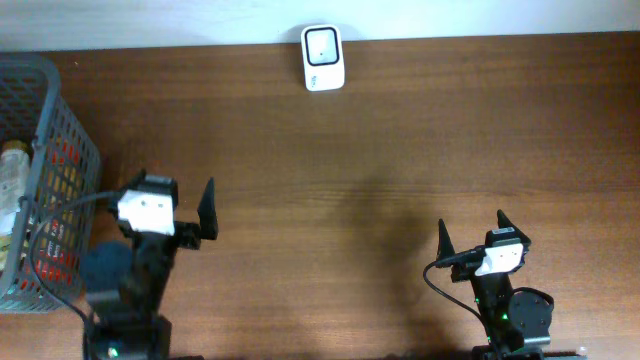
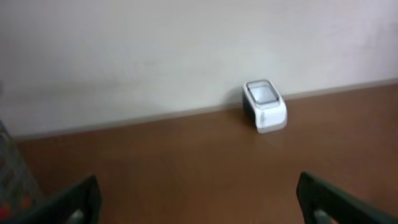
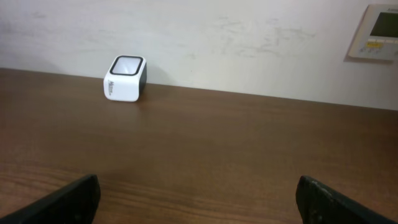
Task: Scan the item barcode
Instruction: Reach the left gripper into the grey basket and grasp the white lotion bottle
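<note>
Overhead, far left of the white box-shaped barcode scanner, a grey plastic mesh basket stands at the table edge. It holds a clear bottle and red packs whose labels are too small to read. Nearer the front edge and left of the scanner, the left gripper hangs with its black fingers spread wide, gripping nothing. The scanner sits at the back edge of the dark brown wooden table, against the pale wall. Its long axis runs from front to back, and its dark-framed window faces upward.

From the left wrist the scanner shows right of centre, well beyond the parted left gripper. The right gripper is right of the scanner and near the front edge, jaws equally wide and empty.

From the right wrist, past the right gripper, the scanner bears a small grey mark on its side, illegible. Far right of it, a beige wall panel carries a yellow label, also illegible.
</note>
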`<action>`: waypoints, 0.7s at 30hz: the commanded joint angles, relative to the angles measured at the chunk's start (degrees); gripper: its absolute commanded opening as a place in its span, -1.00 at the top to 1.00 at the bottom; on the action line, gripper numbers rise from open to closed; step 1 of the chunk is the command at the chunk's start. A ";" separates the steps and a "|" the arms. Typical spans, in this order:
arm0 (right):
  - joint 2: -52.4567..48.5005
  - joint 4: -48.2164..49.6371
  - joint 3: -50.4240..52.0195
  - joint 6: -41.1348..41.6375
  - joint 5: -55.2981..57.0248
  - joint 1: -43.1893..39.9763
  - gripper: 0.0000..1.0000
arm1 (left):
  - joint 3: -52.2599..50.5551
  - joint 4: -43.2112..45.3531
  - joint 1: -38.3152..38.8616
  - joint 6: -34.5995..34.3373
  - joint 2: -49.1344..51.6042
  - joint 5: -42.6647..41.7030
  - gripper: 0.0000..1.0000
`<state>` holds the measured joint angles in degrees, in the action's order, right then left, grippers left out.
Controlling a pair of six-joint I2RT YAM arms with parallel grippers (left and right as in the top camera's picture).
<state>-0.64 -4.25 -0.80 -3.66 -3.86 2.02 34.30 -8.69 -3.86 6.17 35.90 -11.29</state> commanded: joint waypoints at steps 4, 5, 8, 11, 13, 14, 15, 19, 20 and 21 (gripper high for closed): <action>0.28 -0.02 0.48 -0.13 0.72 -0.13 -0.97 | 39.19 -30.51 0.07 -0.48 25.29 -1.64 -0.98; 0.28 -0.02 0.48 -0.13 0.72 -0.13 -0.97 | 47.21 -37.29 0.07 -0.46 29.94 -2.78 -0.98; 0.28 -0.02 0.48 -0.13 0.72 -0.13 -0.97 | 61.81 -42.93 0.07 1.22 39.43 -5.49 -0.98; 0.28 -0.02 0.48 -0.13 0.72 -0.13 -0.98 | 62.29 -35.63 -2.43 2.16 40.17 1.99 -0.99; 0.28 -0.02 0.48 -0.13 0.72 -0.13 -0.97 | 62.29 -32.63 -8.09 0.52 40.17 12.90 -0.99; 0.28 -0.02 0.48 -0.13 0.72 -0.13 -0.97 | 62.29 -30.73 -11.61 0.52 40.35 16.94 -0.96; 0.28 -0.02 0.48 -0.13 0.72 -0.13 -0.97 | 62.29 -28.74 -15.15 0.55 40.81 19.15 -0.97; 0.28 -0.02 0.48 -0.13 0.72 -0.13 -0.97 | 62.29 -26.86 -29.07 0.59 50.18 22.38 -1.00; 0.28 -0.02 0.48 -0.13 0.72 -0.13 -0.97 | 62.29 -26.91 -31.12 0.55 53.33 22.49 -0.98; 0.28 -0.02 0.48 -0.13 0.72 -0.13 -0.97 | 62.29 -26.93 -32.57 0.55 56.28 21.46 -0.99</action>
<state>-0.69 -4.25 -0.80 -3.64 -3.86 2.02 96.38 -35.29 -32.34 7.25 84.88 8.49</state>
